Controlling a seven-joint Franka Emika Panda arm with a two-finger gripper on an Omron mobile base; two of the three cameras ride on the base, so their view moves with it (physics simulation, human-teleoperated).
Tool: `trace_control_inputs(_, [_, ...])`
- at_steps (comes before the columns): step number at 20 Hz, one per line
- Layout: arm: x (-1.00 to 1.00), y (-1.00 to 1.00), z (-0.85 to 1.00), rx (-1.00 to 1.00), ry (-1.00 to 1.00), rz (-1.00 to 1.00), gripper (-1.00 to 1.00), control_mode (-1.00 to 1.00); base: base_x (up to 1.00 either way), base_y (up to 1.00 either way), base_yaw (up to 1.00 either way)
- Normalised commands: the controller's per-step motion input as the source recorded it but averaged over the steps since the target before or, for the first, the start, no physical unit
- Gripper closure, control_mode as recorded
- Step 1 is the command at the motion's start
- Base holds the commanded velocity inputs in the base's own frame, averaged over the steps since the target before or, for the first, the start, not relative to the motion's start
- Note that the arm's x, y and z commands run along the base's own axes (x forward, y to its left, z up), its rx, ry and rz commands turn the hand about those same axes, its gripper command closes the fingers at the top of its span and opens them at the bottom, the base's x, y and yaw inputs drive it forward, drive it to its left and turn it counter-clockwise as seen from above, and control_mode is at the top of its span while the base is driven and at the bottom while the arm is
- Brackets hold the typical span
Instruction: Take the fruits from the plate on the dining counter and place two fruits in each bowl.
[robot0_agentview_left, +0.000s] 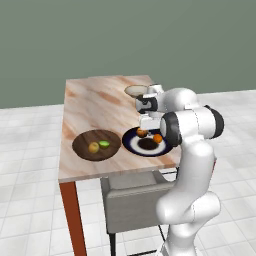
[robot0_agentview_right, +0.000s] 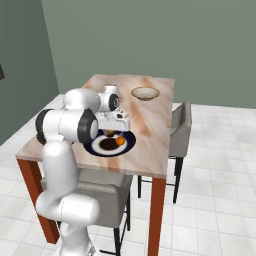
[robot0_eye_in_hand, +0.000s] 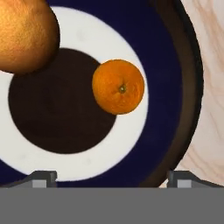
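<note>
- The gripper (robot0_eye_in_hand: 112, 177) hangs over the plate (robot0_agentview_left: 131, 145) with its fingers spread wide and nothing between them.
- Two orange fruits lie on the plate: one (robot0_eye_in_hand: 118, 86) on the white ring, the other (robot0_eye_in_hand: 24, 35) close by, partly out of the hand view.
- The yellow fruit (robot0_agentview_left: 93, 147) and the green fruit (robot0_agentview_left: 104, 144) sit together in the brown bowl (robot0_agentview_left: 82, 140), just beside the plate on the counter (robot0_agentview_left: 95, 100).
- The cream bowl (robot0_agentview_right: 145, 93) stands farther along the counter.
</note>
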Motion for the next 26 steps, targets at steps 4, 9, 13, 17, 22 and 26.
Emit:
trace_control_inputs(4, [0.58,-0.40,-0.44,0.02,-0.10,0.12,-1.00,-1.00,0.00,0.00,0.00])
trace_control_inputs(9, [0.34,-0.25,-0.22,0.01,-0.11,0.05,-1.00,-1.00,0.00,0.00,0.00])
trace_control_inputs(13, [0.19,-0.01,-0.07,0.00,0.00,0.06,-1.00,-1.00,0.00,0.00,0.00])
trace_control_inputs(17, [-0.03,0.04,0.00,0.00,0.02,0.04,-1.00,-1.00,0.00,0.00,0.00])
trace_control_inputs(22, [0.00,0.16,-0.14,0.00,0.00,0.04,-1.00,-1.00,0.00,0.00,0.00])
trace_control_inputs(26, [0.00,0.08,-0.20,0.00,0.00,0.04,-1.00,-1.00,0.00,0.00,0.00])
